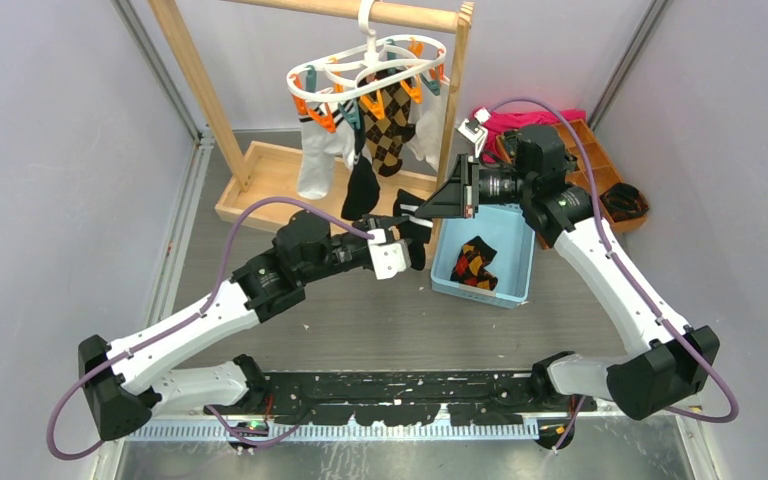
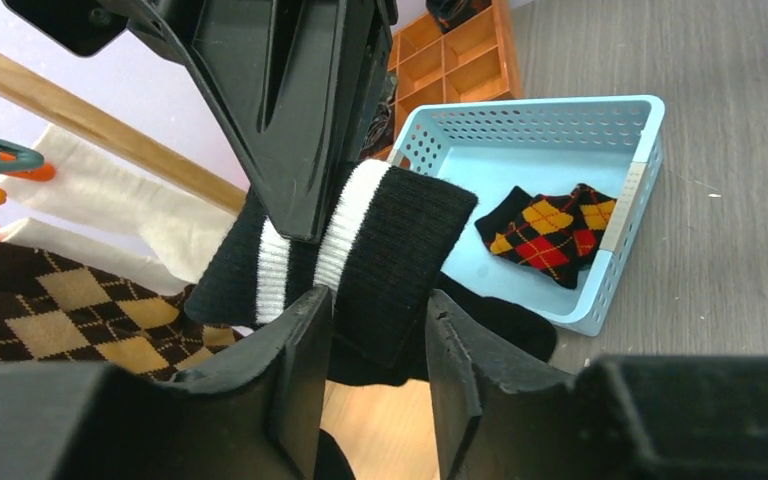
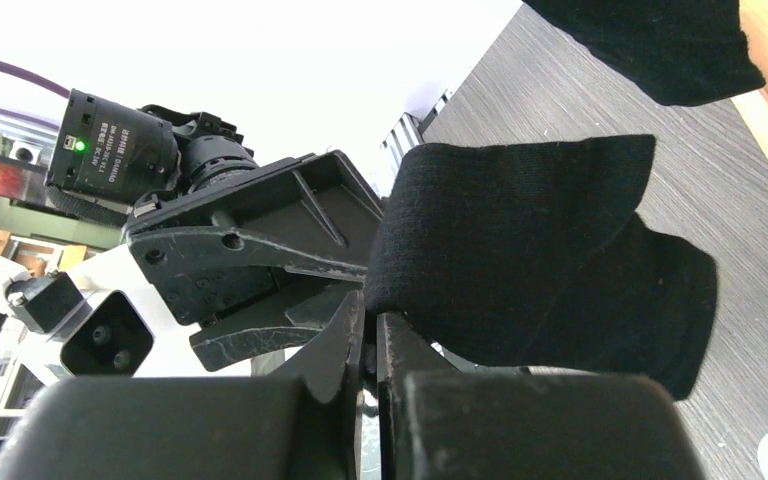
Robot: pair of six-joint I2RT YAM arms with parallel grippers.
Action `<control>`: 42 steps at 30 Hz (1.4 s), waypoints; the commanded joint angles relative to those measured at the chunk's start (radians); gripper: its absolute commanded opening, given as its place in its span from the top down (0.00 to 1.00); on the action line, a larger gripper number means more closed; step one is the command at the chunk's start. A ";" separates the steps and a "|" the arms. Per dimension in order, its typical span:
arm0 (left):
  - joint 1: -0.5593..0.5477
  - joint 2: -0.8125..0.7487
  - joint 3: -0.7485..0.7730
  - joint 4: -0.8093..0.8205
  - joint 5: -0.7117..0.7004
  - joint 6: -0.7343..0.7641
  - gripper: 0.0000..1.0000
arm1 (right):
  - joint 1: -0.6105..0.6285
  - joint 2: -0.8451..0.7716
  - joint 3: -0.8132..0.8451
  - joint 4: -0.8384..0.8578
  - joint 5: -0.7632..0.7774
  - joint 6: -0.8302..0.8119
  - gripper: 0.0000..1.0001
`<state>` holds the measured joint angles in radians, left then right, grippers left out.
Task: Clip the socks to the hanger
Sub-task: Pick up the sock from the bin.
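pinching nearly closed, the right gripper [image 3: 370, 312] holds the edge of a black sock with two white cuff stripes [image 2: 400, 230]. the left gripper [image 2: 378, 310] stands narrow, closing around that cuff. the sock sits near and below the white plastic oval hanger with orange and teal clips [image 1: 370, 62], not yet clipped. another black sock [image 1: 360, 190] hangs there, likely done; its cuff and clip are hidden.

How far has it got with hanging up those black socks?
One black sock already appears to hang from the hanger. The second sock is in hand: the right fingers pinch it, the left fingers flank its cuff. Clipping it is left.
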<state>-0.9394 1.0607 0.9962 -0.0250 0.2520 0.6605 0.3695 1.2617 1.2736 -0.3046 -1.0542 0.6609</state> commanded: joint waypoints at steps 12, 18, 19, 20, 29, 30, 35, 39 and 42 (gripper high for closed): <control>0.002 -0.010 -0.038 0.158 -0.106 -0.019 0.99 | 0.007 0.007 0.022 0.056 -0.010 0.023 0.99; 0.002 -0.051 -0.054 0.141 -0.095 -0.110 1.00 | 0.006 0.006 0.037 0.037 -0.007 0.000 0.88; 0.002 -0.059 -0.052 0.129 -0.097 -0.139 1.00 | 0.003 0.006 0.047 0.018 -0.005 -0.023 0.82; 0.003 -0.068 -0.050 0.111 -0.103 -0.175 1.00 | 0.001 0.005 0.059 -0.010 -0.002 -0.055 0.76; 0.043 -0.137 -0.031 -0.121 -0.067 -0.639 1.00 | -0.001 -0.031 0.190 -0.469 0.045 -0.730 0.37; 0.049 -0.148 -0.035 -0.136 -0.056 -0.692 1.00 | 0.002 -0.039 0.195 -0.493 0.045 -0.823 0.34; 0.117 -0.192 -0.057 -0.166 0.049 -0.855 1.00 | 0.020 -0.136 0.123 -0.519 0.000 -1.196 0.13; 0.182 -0.168 -0.032 -0.213 0.134 -0.931 1.00 | 0.083 -0.150 0.082 -0.424 -0.005 -1.227 0.09; 0.224 -0.122 0.030 -0.298 0.164 -0.978 1.00 | 0.191 -0.131 0.088 -0.414 0.094 -1.226 0.10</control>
<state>-0.7574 0.8963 0.9497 -0.2283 0.3283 -0.1974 0.4606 1.1103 1.3640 -0.7750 -1.0294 -0.4599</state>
